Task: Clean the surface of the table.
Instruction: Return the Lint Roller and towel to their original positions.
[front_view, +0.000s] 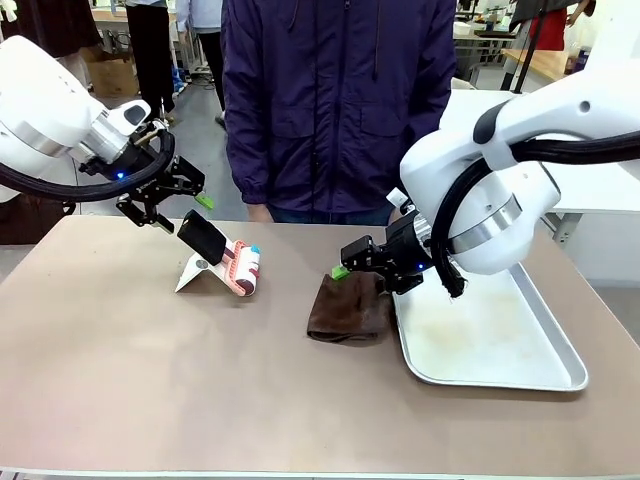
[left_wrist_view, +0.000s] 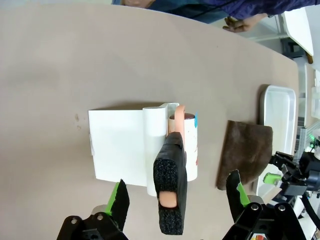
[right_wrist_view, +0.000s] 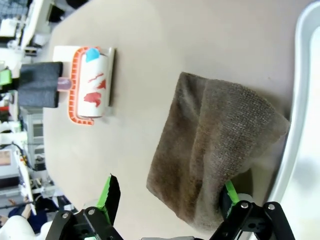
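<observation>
Desk front: the bare taupe top of the desk (front_view: 150, 380) lies nearest the camera, with wide free room for wiping strokes.
Cloth: the brown folded cloth (front_view: 349, 308) lies just under and in front of the right claw (front_view: 352, 262), its one side touching the rim of the silver tray (front_view: 500, 375).
Right claw: open, fingers spread to both sides of the cloth in its wrist view – it holds nothing, and one green pad (right_wrist_view: 230, 192) is at the cloth's edge near the tray.
Left claw: the left claw (front_view: 160, 200) is open and hovers above the black handle (left_wrist_view: 170, 187) of the lint roller (front_view: 243, 268), which rests on a white stand (left_wrist_view: 120, 147).
Step in hand: by my judgement, the right claw has just let go of the cloth, and both claws are about to lift away empty.
How to do it well: lift the right claw with its fingers open, so the cloth stays in place; keep the pad clear from the tray rim. The left claw should lift clear of the handle, so the stand does not tip.
Edges: the tray blocks strokes beside the right claw; a person stands close at the far edge.
Open room: between roller and cloth, and all the near side.
</observation>
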